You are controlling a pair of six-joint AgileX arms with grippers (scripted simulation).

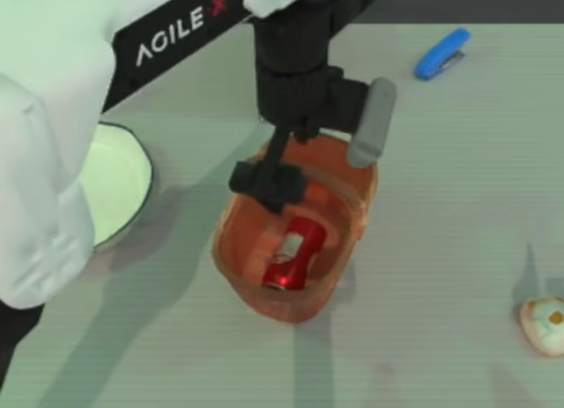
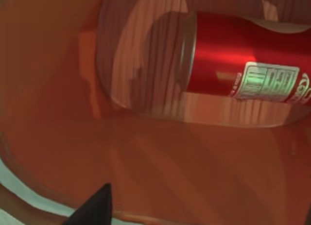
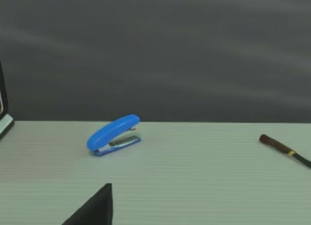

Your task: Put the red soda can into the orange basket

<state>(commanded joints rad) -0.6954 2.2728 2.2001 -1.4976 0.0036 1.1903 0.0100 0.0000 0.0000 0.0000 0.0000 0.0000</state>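
The red soda can (image 1: pixel 295 249) lies on its side on the floor of the orange basket (image 1: pixel 227 254), its silver end toward the near rim. In the left wrist view the red soda can (image 2: pixel 243 64) shows its white label, and the orange basket (image 2: pixel 58 113) wall fills the picture around it. My left gripper (image 1: pixel 269 183) hangs open over the basket's far half, just above the can and apart from it. Nothing is between its fingers, and my left gripper (image 2: pixel 203 213) shows one dark fingertip (image 2: pixel 97 208). My right arm is parked out of the top view; its one visible fingertip (image 3: pixel 99 205) hovers over bare table.
A pale bowl (image 1: pixel 119 183) sits left of the basket, partly under my left arm. A blue stapler (image 1: pixel 442 54) lies at the back right, also seen as the stapler (image 3: pixel 114 135). A small cream round object (image 1: pixel 542 324) is at the right edge. A brown-handled tool (image 3: pixel 284 149) lies on the table.
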